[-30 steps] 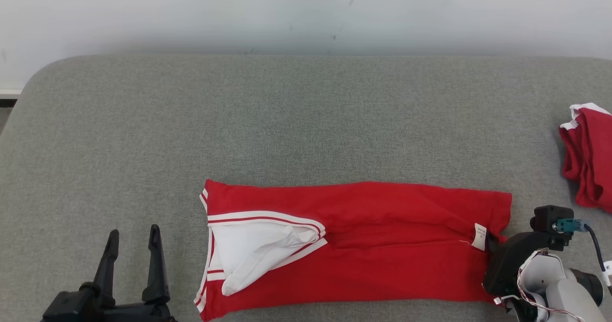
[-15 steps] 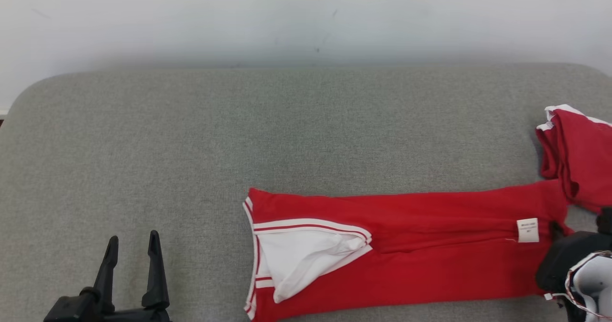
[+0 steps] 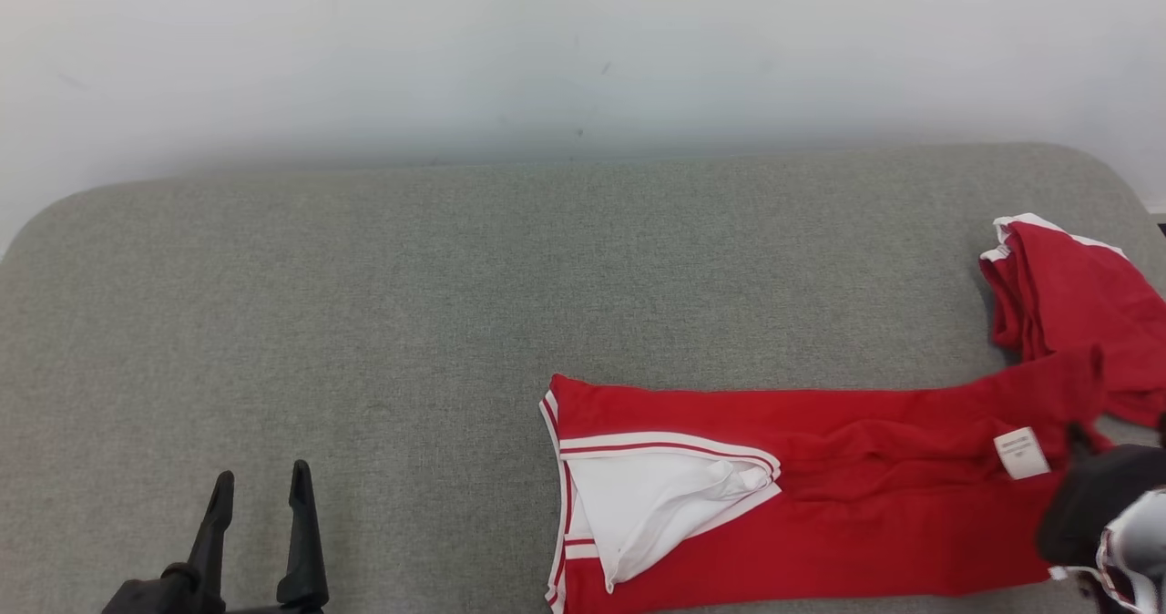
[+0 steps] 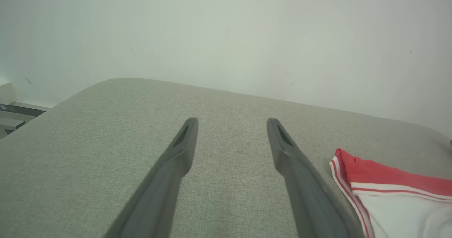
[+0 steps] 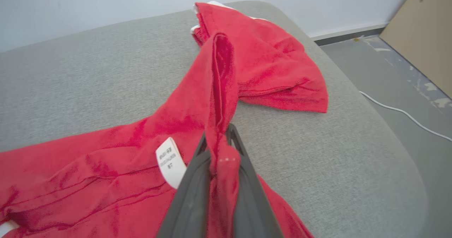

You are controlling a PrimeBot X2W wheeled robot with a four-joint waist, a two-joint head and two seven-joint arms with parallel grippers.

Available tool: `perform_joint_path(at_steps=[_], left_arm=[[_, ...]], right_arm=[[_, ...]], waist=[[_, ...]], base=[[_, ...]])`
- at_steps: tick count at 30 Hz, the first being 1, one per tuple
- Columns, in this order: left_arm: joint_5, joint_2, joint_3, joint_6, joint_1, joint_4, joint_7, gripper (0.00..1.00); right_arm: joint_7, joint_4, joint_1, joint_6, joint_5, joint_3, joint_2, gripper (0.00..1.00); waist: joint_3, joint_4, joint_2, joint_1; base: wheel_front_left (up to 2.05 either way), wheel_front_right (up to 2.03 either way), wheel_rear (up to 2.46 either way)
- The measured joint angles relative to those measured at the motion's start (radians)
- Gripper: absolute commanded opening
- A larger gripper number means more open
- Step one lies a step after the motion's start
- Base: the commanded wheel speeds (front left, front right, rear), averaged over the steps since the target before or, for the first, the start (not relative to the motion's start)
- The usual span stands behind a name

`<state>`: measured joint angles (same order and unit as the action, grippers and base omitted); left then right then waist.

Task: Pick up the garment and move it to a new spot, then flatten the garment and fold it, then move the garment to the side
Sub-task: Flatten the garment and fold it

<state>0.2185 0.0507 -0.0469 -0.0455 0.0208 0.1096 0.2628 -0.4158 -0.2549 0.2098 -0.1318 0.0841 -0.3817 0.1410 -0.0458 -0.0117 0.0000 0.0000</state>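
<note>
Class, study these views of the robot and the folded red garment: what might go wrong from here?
1. The right tool pinches only a narrow bunch at one end of the garment. The cloth may slip out, or the fold pull crooked, with the left tool open and apart from it.
2. The raised end sits beside a second red garment and might catch and drag that.
3. The rounded edge of the grey surface is near, so cloth might slide off.

Plain white wall point(image 3: 583, 40), grey fabric-covered table point(image 3: 319, 304), grey floor point(image 5: 395, 72), white cable point(image 5: 406, 113), tan board point(image 5: 420, 29)
</note>
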Motion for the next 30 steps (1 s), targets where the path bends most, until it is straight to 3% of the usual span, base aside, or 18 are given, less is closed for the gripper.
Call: perform_joint_path(at_steps=[5,16,30], left_arm=[[-0.001,0.0,-0.01,-0.004,-0.002,0.0,0.0,1.0],[-0.006,0.0,-0.005,-0.013,-0.006,0.004,0.0,1.0],[-0.005,0.0,0.022,-0.015,-0.015,0.021,0.0,1.0]], right_arm=[[-0.042,0.033,-0.004,0.0,0.088,0.147,-0.035,0.0],[-0.059,0.014,0.037,0.0,0.227,0.582,-0.078,0.0],[0.055,-0.23,0.169,0.0,0.385,0.827,-0.09,0.0]], waist=[[0.004,0.008,0.0,0.0],[0.006,-0.009,0.0,0.0],[-0.001,-0.054,0.0,0.0]], base=[[0.0,0.0,0.0],[0.0,0.0,0.0],[0.0,0.0,0.0]])
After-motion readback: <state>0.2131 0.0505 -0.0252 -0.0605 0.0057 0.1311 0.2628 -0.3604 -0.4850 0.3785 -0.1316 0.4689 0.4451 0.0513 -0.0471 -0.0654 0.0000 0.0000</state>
